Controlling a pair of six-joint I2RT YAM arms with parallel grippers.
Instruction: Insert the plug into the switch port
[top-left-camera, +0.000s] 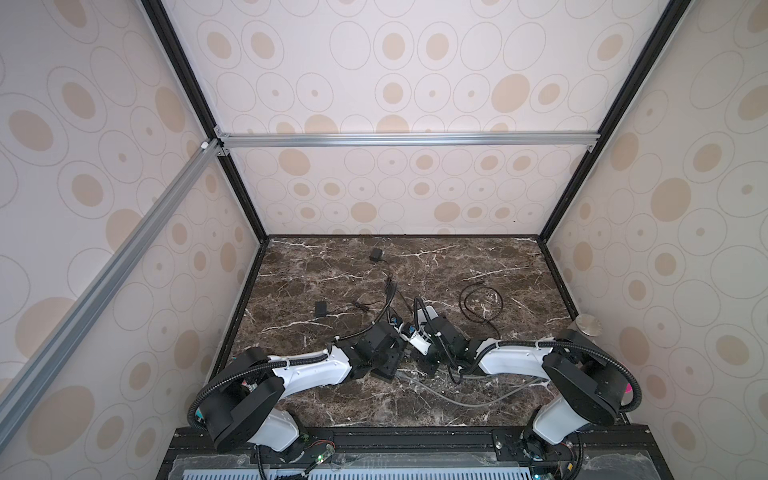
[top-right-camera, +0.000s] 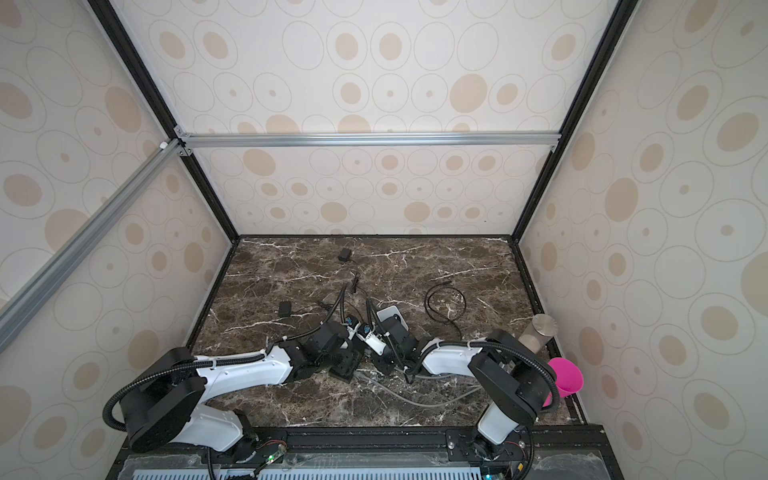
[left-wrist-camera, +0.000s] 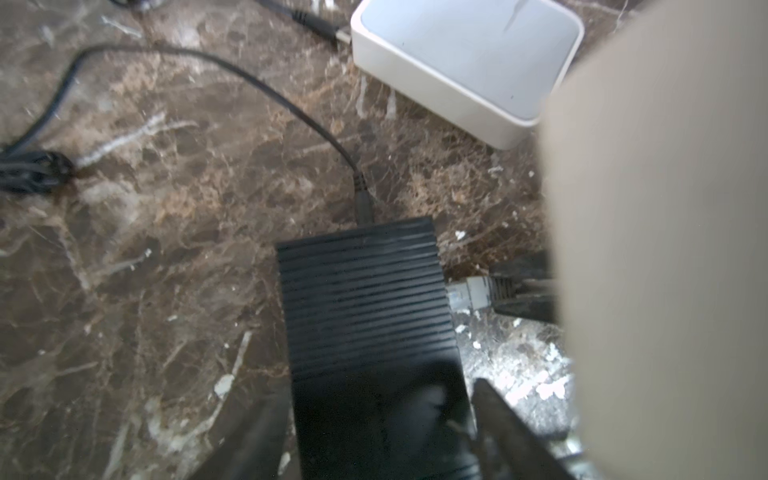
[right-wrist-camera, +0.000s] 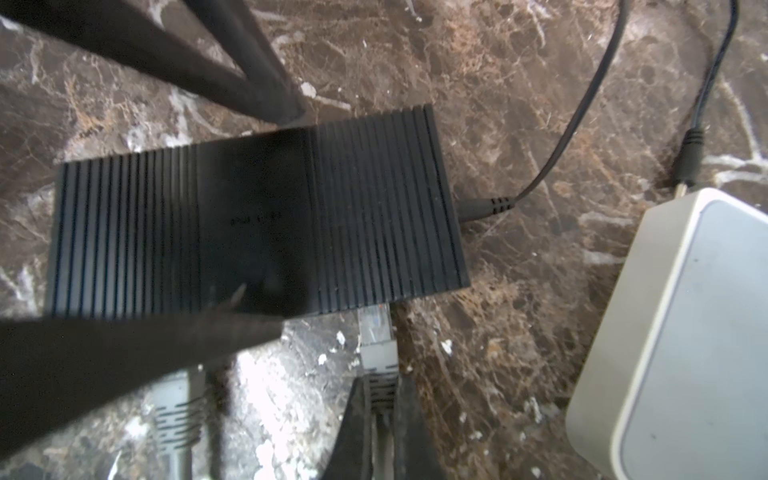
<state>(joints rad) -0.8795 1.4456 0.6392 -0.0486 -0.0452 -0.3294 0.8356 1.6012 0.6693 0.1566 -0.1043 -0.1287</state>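
The job looks to be in its last stretch, with the plug at the port but not yet home. The black ribbed switch (right-wrist-camera: 257, 216) lies flat on the marble counter (top-left-camera: 415, 266), toward the front edge and about midway between the left and right edges, with its power lead (right-wrist-camera: 484, 205) already in one short side. The right pincer (right-wrist-camera: 380, 390) is closed on the grey boot of the Ethernet plug (right-wrist-camera: 376, 332), and the plug's clear tip meets the switch's long port side squarely. Most of the clear body still shows outside the casing, so I judge it only started in the port, or just touching its mouth. The port opening itself cannot be seen from either wrist view. The left pincer (left-wrist-camera: 380, 399) straddles the switch with its jaws spread wide, one finger along each long side. Whether they press on the casing or merely bracket it, I cannot tell. A white box (right-wrist-camera: 685, 332) with its own lead sits just beside, clear of the work. A second grey cable boot (right-wrist-camera: 176, 419) lies near the port side, its end hidden under a finger. Left to do: drive the plug fully in, then let go.
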